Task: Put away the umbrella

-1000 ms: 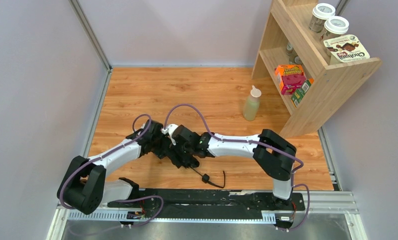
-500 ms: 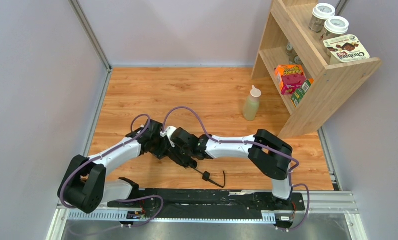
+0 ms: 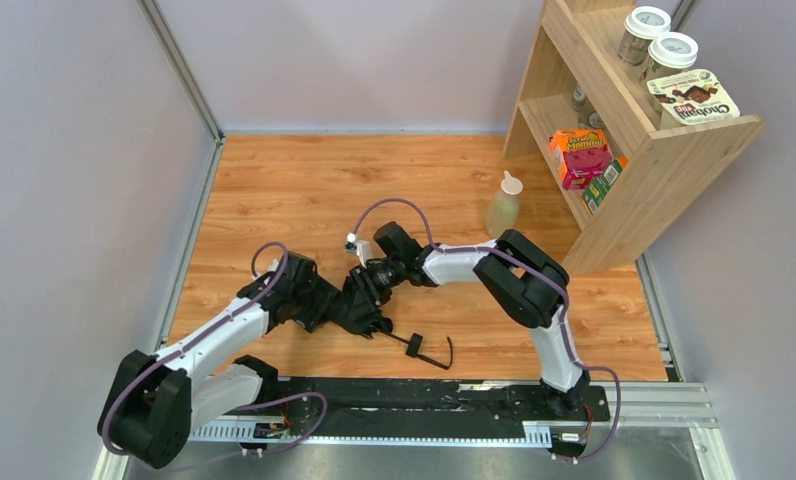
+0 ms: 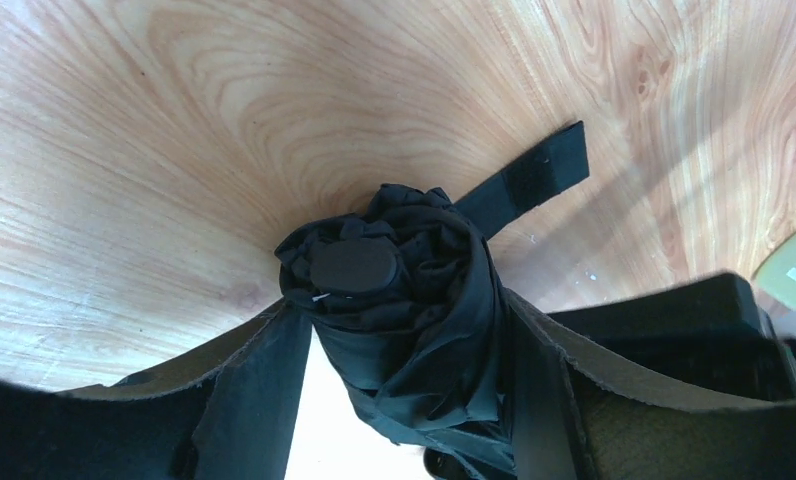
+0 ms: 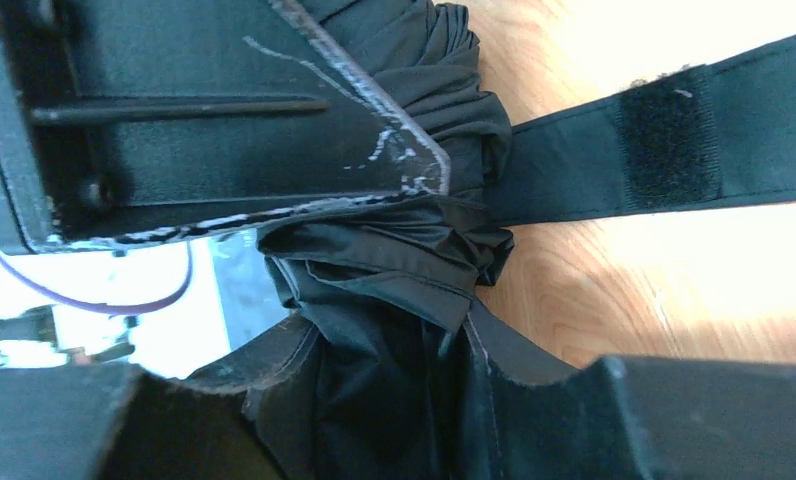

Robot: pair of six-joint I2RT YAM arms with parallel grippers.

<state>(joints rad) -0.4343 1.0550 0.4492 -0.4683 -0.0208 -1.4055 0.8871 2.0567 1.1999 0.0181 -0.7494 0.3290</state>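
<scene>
On the table (image 3: 274, 190), near its front edge, the left gripper (image 4: 404, 400) and right gripper (image 5: 394, 330) both pinch the umbrella (image 3: 359, 308) at its bundled canopy. The soft, light fabric likely slips; the stiff handle (image 3: 414, 345) offers surer hold. Beyond stands a bottle (image 3: 503, 207).

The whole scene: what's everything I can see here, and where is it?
umbrella: 1, black, folded, on the table between both grippers; its velcro strap hangs loose
squeeze bottle: 1, pale green with white cap, standing by the shelf
shelf: 1, light wood, far right corner
jars: 2, white lids, top of shelf
chocolate box: 1, white and brown, top of shelf
orange box: 1, lower shelf
table: 1, wood grain
left gripper: 1, black, shut on the umbrella
right gripper: 1, black, shut on the umbrella
</scene>
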